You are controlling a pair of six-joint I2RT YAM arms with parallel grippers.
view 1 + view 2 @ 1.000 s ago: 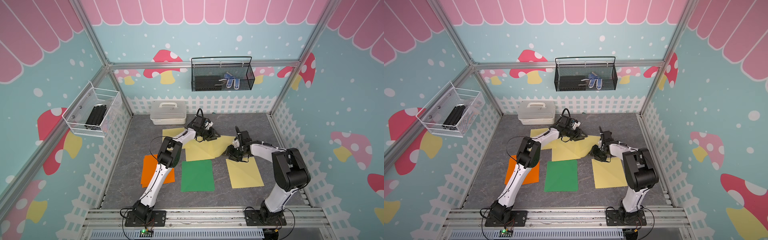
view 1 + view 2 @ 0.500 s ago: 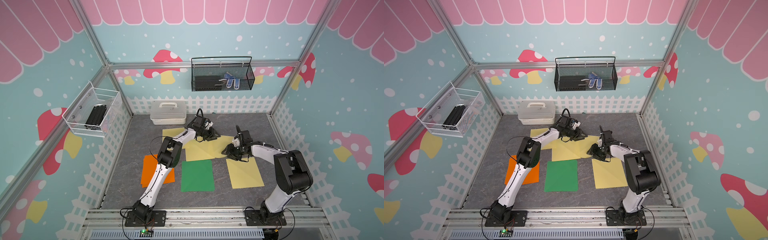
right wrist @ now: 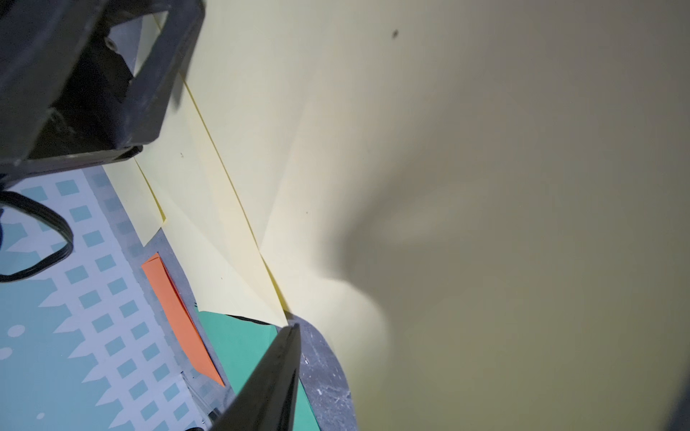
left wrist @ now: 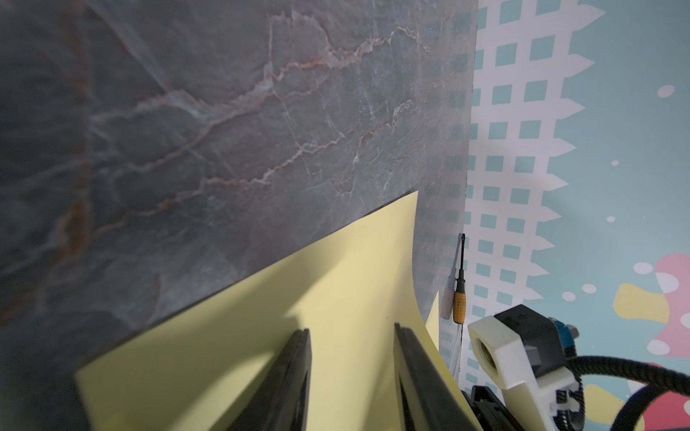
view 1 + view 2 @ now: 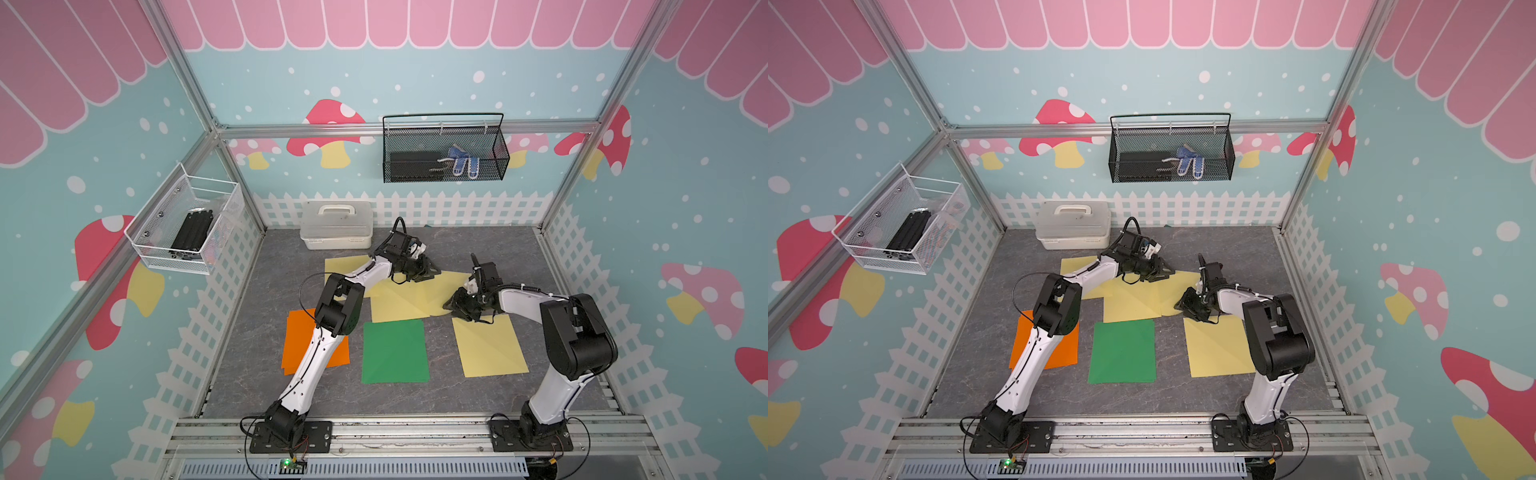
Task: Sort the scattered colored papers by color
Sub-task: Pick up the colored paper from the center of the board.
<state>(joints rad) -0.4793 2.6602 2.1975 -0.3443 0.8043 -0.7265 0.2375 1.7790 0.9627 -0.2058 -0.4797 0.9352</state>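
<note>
- Left gripper [image 4: 351,330] spread, pressing flat on overlapped pale yellow paper sheets [image 5: 399,301] mid grey marbled tabletop [image 5: 490,245].
- Right gripper [image 5: 455,305] at that pile's 3 o'clock edge, corner lifted; pinching or only nudging, cannot tell (second finger hidden behind paper).
- Could drag two clinging yellow sheets together, or crease the curled one.
- Could shove flat green paper sheet [image 5: 395,351] at 6 o'clock, bright orange paper sheets [image 5: 297,336] at 8 o'clock.
- No readable brand, label or writing.

The surface [image 5: 478,395] is veined grey marble. The orange sheet [image 5: 295,336] lies left, the green sheet [image 5: 395,351] middle, the pale yellow sheet [image 5: 488,349] right.
</note>
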